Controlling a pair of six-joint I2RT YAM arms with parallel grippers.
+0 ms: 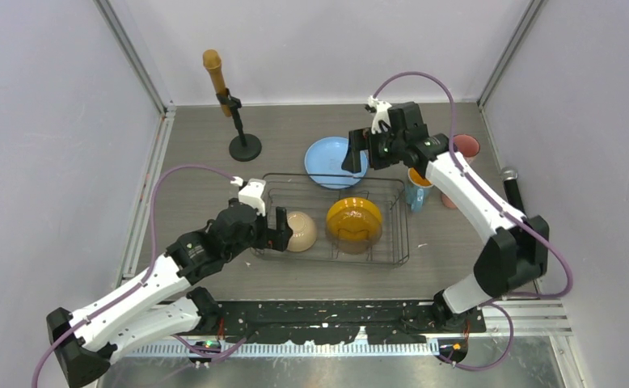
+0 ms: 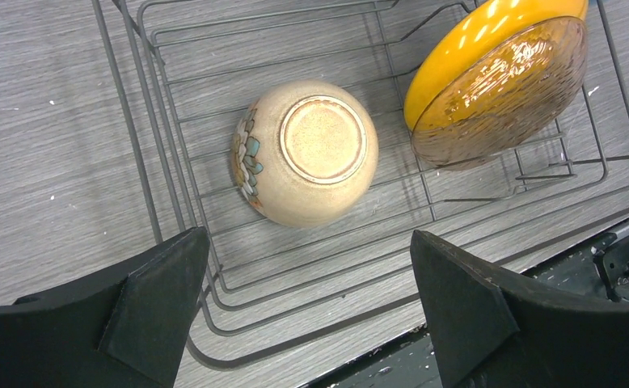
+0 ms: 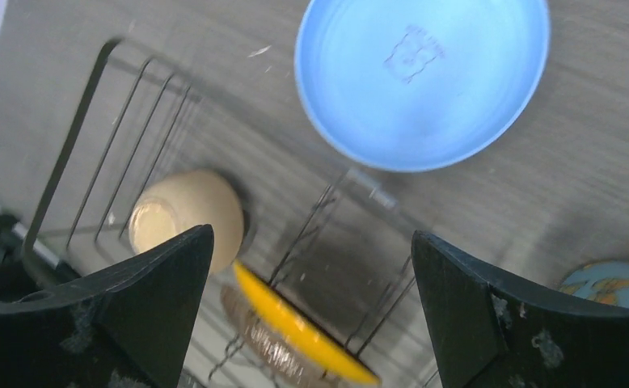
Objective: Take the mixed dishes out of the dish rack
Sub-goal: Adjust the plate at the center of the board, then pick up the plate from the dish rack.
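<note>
The dish rack (image 1: 392, 234) holds a beige bowl (image 1: 301, 230), upside down at its left end, and a yellow plate (image 1: 353, 220) leaning in the dividers. A light-blue plate (image 1: 327, 162) lies flat on the table just behind the rack. A blue mug (image 1: 416, 190) and a pink mug (image 1: 466, 146) stand to the right. My left gripper (image 1: 276, 234) hovers open over the rack's near left corner, beside the bowl (image 2: 307, 153), with nothing between its fingers (image 2: 166, 291). My right gripper (image 1: 358, 158) hangs open and empty above the blue plate (image 3: 422, 81) and the rack's back edge.
A black stand with a brown microphone (image 1: 229, 101) is at the back left. A second microphone (image 1: 512, 187) lies near the right wall. Walls close in the table on three sides. The arms' black base plate (image 1: 335, 311) runs along the near edge.
</note>
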